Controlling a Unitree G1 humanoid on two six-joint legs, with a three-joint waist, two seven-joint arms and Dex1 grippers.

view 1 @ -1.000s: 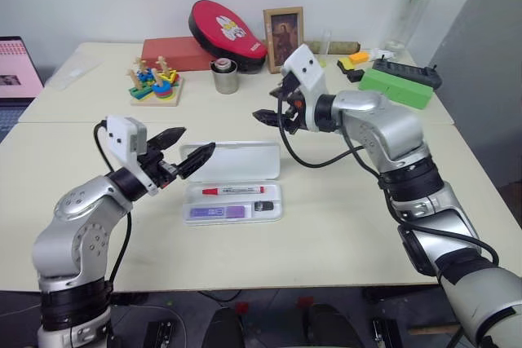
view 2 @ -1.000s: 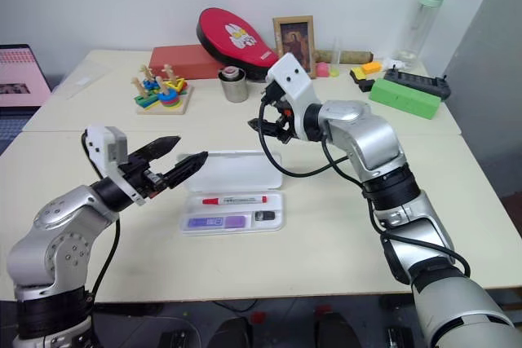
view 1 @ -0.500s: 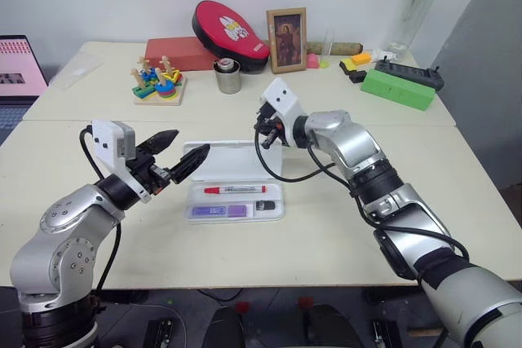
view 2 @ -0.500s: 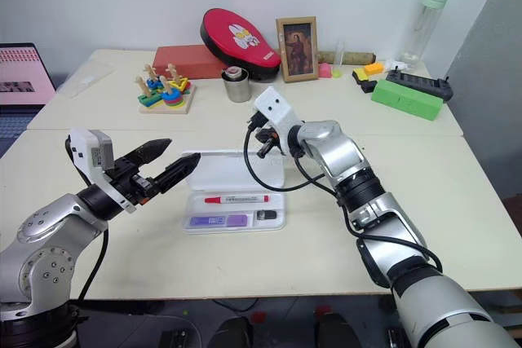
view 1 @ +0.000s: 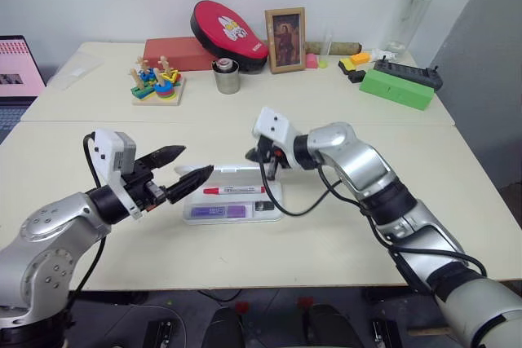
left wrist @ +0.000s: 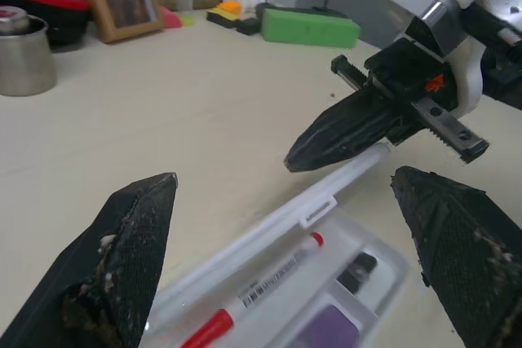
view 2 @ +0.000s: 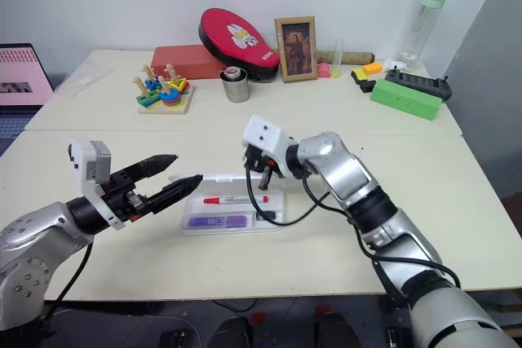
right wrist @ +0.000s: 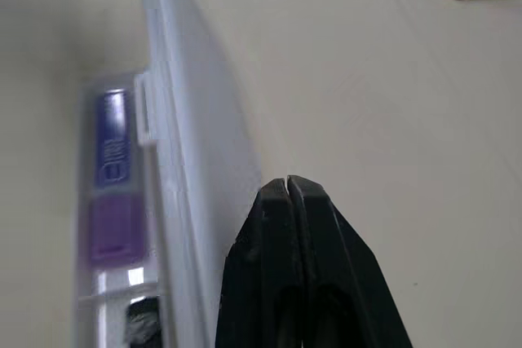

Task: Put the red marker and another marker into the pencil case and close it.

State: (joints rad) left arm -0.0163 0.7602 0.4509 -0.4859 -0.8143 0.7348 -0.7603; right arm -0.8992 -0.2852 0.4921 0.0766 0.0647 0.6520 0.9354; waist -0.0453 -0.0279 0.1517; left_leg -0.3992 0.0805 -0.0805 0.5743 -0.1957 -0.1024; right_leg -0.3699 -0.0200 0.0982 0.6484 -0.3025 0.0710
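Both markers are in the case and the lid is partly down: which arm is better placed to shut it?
Right. Its shut tool is at the pencil case lid's back edge, likely pushing it; the left tool hovers open, off to the side.

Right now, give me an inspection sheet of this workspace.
Surface: cream table, bare in front of the case.
Job's things: white pencil case open, lid partly lowered; red marker and purple highlighter lie inside.
Clutter: red pouch, picture frame, metal cup, stacking toy, green box, clear bottle along the far side.
Grippers: left gripper open, beside the case's left end; right gripper shut, tips against the lid's back.
Cables: black cable hangs from the right wrist over the table.
Surroundings: white wall; laptop screen at far left.
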